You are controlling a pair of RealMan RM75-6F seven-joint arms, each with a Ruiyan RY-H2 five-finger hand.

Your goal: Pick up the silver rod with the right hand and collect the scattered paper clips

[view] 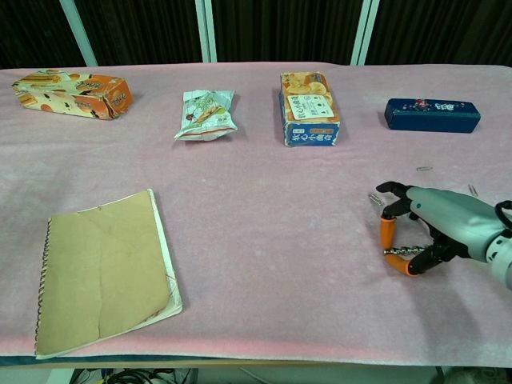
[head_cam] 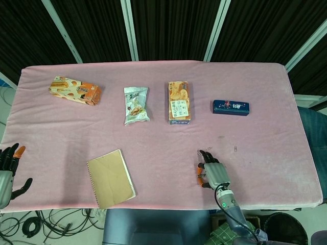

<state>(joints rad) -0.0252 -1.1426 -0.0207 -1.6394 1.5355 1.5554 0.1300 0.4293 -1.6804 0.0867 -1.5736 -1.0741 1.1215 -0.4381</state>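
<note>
Here, your right hand [view: 436,228] rests low on the pink tablecloth [view: 264,208], well in front of the dark blue case [view: 432,114], its thumb and fingers curled around the silver rod [view: 402,251], which lies level between the orange fingertips [view: 387,232]. Paper clips lie between hand and case: one [view: 374,198] just beside the fingertips, another [view: 424,169] nearer the case, a third [view: 472,190] off to the right. Your left hand [head_cam: 7,171] hangs open off the table's near-left edge, far from the case, holding nothing.
</note>
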